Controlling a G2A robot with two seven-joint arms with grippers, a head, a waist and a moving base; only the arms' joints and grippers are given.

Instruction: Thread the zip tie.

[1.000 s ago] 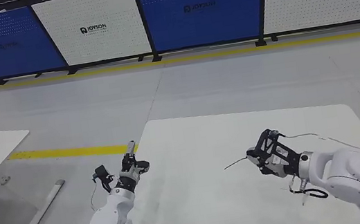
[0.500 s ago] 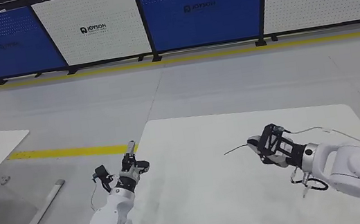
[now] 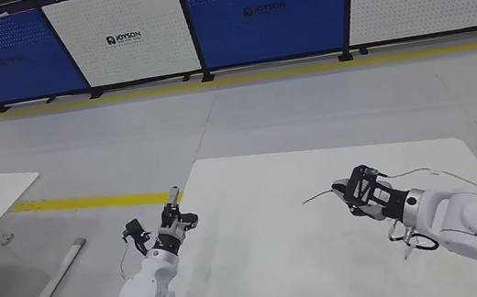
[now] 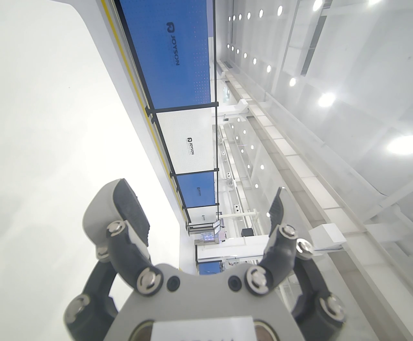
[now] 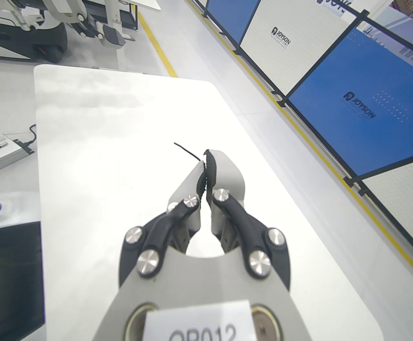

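Over the right half of the white table [image 3: 263,247], we see the right gripper [image 5: 205,160] pinched together on the black zip tie [image 5: 186,151]. Its thin tail pokes out past the fingertips toward the table's middle. The rest of the strap is hidden between the pads. At the table's left edge, the left gripper [image 4: 204,198] hovers with its jaws spread wide apart.

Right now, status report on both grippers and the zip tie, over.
Right gripper shut on zip tie, tail poking out ahead, over table. Left gripper open, empty, at table's edge. Nothing seen in the way.
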